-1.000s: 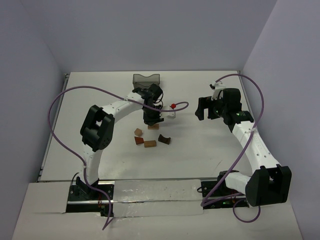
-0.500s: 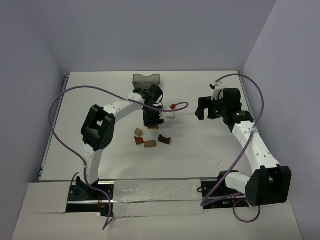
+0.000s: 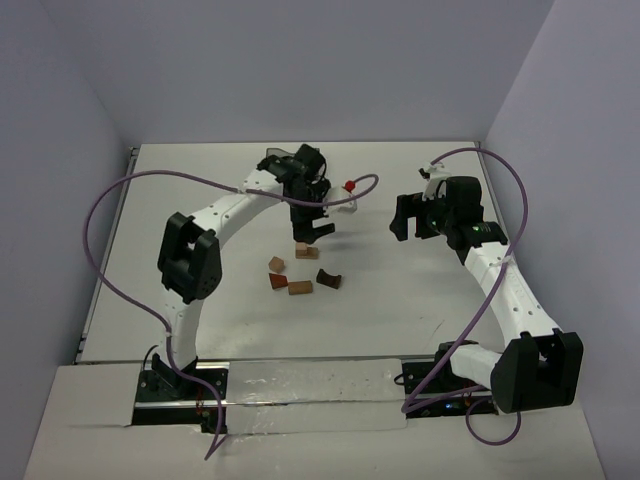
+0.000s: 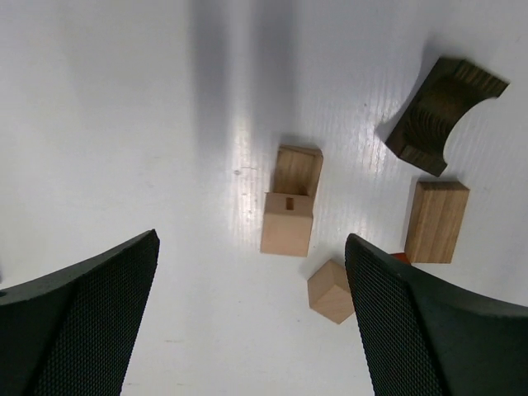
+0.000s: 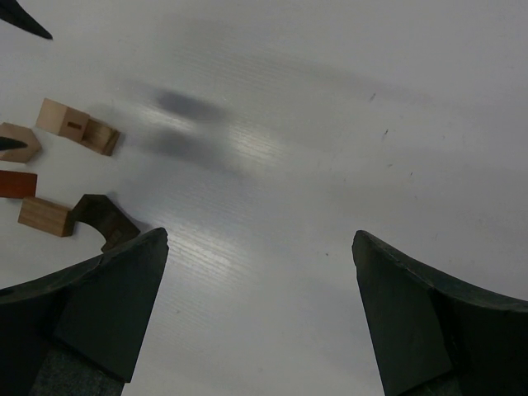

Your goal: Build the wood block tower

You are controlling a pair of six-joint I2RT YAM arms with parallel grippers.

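Observation:
The wood block tower's pieces lie loose at mid-table. A light tan cube [image 4: 287,223] touches a second tan block [image 4: 298,171]; I cannot tell whether one rests on the other. Near them are a small tan cube [image 4: 332,290], a tan bar [image 4: 437,220], a dark brown arch [image 4: 441,111] and a reddish-brown wedge [image 3: 275,282]. My left gripper [image 3: 311,229] hangs open just above the touching pair [image 3: 306,251], holding nothing. My right gripper [image 3: 404,218] is open and empty, off to the right of the blocks, and sees the arch [image 5: 103,219] at its left.
A dark translucent bin [image 3: 290,157] stands at the back, partly hidden by the left arm. Purple cables loop over the table, and a small red part [image 3: 349,186] shows near the left wrist. The walls close in on three sides.
My left gripper has opened, let go of the tan block and lifted up and back from it. The right arm has not moved.

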